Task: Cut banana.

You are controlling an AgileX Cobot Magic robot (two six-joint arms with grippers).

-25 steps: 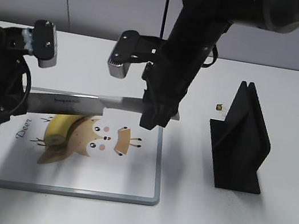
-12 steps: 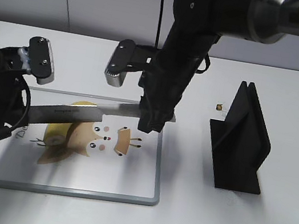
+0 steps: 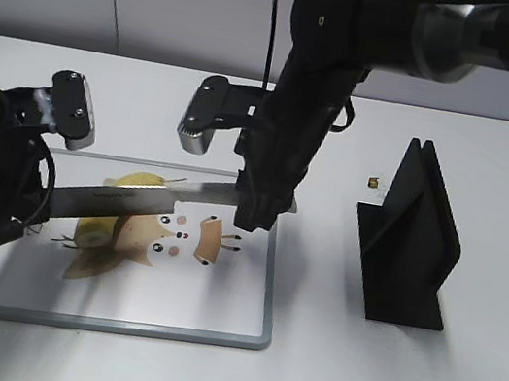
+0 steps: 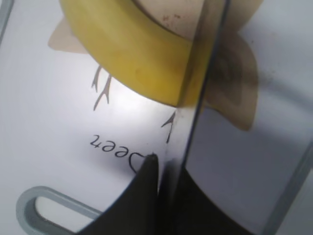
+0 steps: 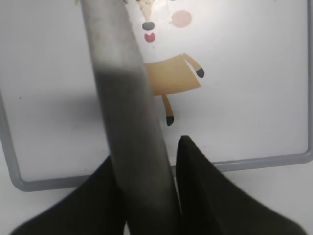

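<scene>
The yellow banana (image 3: 110, 216) lies on the white cutting board (image 3: 113, 323), over the left of its deer print. A long knife (image 3: 150, 196) lies crosswise on top of the banana. My right gripper (image 3: 255, 212) is part open around the knife's grey handle (image 5: 128, 112). My left gripper (image 3: 15, 219) is shut on the far end of the blade. In the left wrist view the blade (image 4: 230, 147) meets the banana (image 4: 132, 54) close to one end, just ahead of my left gripper (image 4: 168, 171). My right gripper (image 5: 146, 149) shows around the handle. No loose slice shows.
A black knife stand (image 3: 409, 238) stands on the table to the right of the board. A tiny dark and yellow object (image 3: 372, 182) lies behind it. The board has a grey rim and a handle loop (image 4: 44, 210) at its left end.
Both arms have lowered the knife from above the banana down onto it. The left gripper has moved down and slightly right with the blade.
</scene>
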